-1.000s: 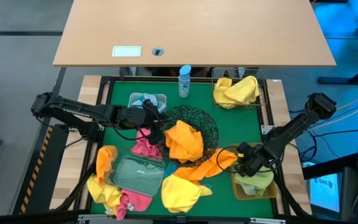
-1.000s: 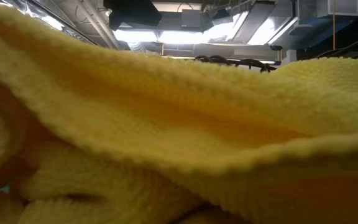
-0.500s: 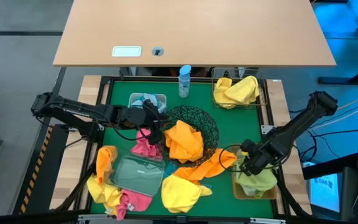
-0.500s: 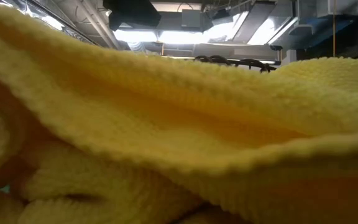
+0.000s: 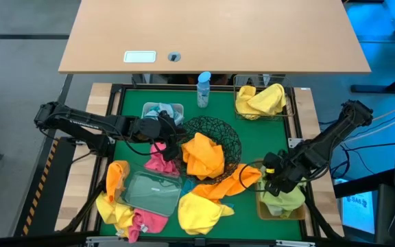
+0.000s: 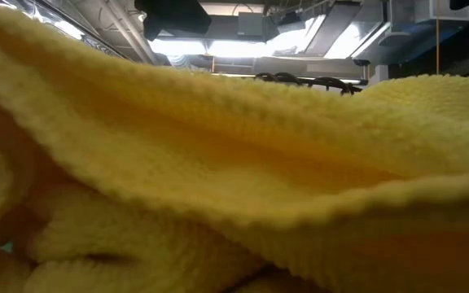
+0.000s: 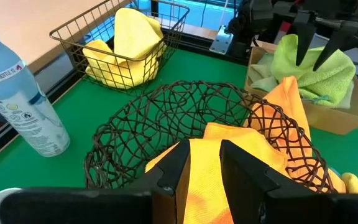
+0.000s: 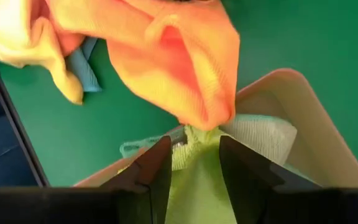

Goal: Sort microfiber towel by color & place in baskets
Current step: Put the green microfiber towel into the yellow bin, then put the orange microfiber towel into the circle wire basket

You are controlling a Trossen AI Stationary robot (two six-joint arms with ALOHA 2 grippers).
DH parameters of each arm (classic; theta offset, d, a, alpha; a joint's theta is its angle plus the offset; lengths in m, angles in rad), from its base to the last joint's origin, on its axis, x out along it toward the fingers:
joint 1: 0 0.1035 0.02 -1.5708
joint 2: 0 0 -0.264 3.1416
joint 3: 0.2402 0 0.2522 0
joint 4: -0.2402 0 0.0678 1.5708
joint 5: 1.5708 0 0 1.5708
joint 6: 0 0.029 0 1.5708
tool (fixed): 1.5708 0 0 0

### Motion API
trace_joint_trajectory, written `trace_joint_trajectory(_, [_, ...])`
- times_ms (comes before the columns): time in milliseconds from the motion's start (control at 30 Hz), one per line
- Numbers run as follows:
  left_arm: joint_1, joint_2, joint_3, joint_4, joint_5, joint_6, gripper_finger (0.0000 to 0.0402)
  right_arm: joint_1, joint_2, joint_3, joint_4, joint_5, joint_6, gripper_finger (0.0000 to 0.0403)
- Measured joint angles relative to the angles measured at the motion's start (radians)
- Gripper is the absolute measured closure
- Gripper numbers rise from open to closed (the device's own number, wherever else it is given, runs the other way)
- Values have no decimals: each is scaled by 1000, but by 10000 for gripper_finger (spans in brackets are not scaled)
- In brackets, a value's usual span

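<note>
My left gripper (image 5: pixel 173 134) (image 7: pixel 205 152) stands open at the left rim of the round black wire bowl (image 5: pixel 218 132). An orange towel (image 7: pixel 241 140) lies in the bowl just beyond its fingers. My right gripper (image 5: pixel 271 175) (image 8: pixel 194 149) hangs open above the tan bin (image 5: pixel 260 208), where a lime-green towel (image 8: pixel 197 193) lies. A second orange towel (image 5: pixel 235 182) stretches from the bowl's foot to the bin's far left corner. The square wire basket (image 5: pixel 290 113) at the far right holds yellow towels (image 5: pixel 259 101). The low view is filled by a yellow towel (image 6: pixel 218 163).
A blue-capped bottle (image 5: pixel 204 89) stands at the far edge beside the white tub (image 5: pixel 162 110). A clear tray (image 5: pixel 149 191) lies over pink (image 5: pixel 160 163), orange and yellow towels at the near left. A loose yellow towel (image 5: pixel 199 213) lies at the near middle.
My right gripper has risen straight up from the lime-green towel in the tan bin and rolled a little about its wrist. The green towel stays in the bin.
</note>
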Motion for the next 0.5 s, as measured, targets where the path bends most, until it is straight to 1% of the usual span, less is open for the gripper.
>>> trace_joint_trajectory(200, [0, 0, 0, 0, 0, 0, 318, 0, 0, 2, -9, 33, -2, 267])
trace_joint_trajectory(300, [0, 0, 0, 0, 0, 0, 318, 0, 0, 2, -9, 44, -42, 267])
trace_joint_trajectory(367, [0, 0, 0, 0, 0, 0, 318, 0, 0, 2, -8, 79, -83, 267])
trace_joint_trajectory(500, [0, 0, 0, 0, 0, 0, 317, 0, 0, 2, -3, 176, -114, 267])
